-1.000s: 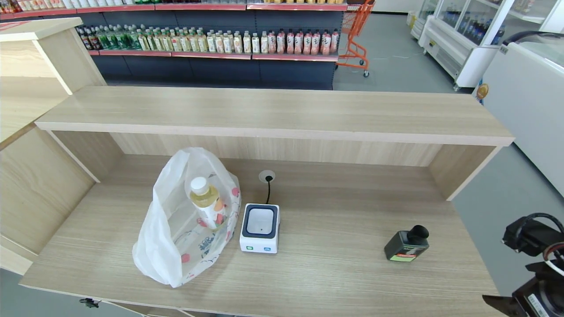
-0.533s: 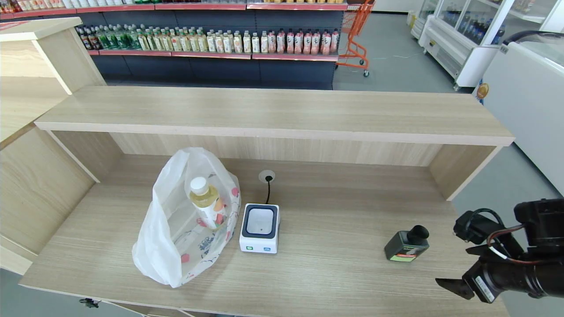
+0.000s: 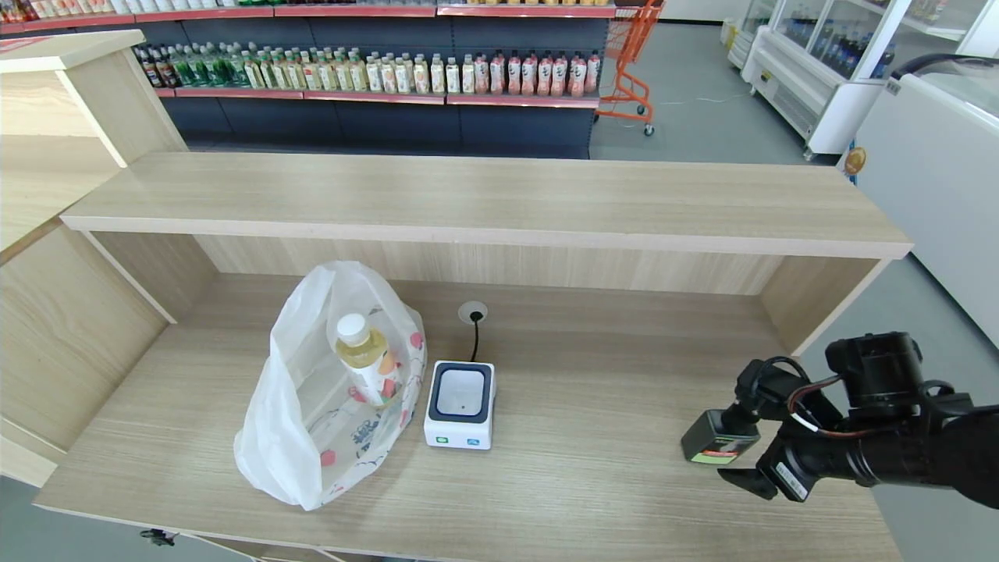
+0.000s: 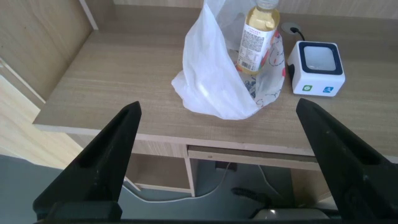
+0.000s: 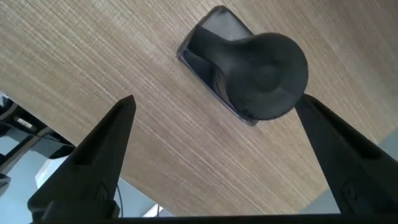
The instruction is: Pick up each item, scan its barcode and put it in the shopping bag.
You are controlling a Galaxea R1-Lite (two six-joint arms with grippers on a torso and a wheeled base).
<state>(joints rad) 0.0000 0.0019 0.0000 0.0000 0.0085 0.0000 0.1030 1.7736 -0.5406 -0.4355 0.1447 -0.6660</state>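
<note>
Over the dark bottle [image 5: 249,71] — right jaws spread wide.

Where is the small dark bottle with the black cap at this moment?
In the head view the dark bottle is on the right side of the counter, well right of the scanner, with the open right gripper above it.

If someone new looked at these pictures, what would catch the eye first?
The open right gripper hangs just over a small dark bottle on the right side of the counter. Left of the white scanner, the white shopping bag stands with a drink bottle inside it.
</note>
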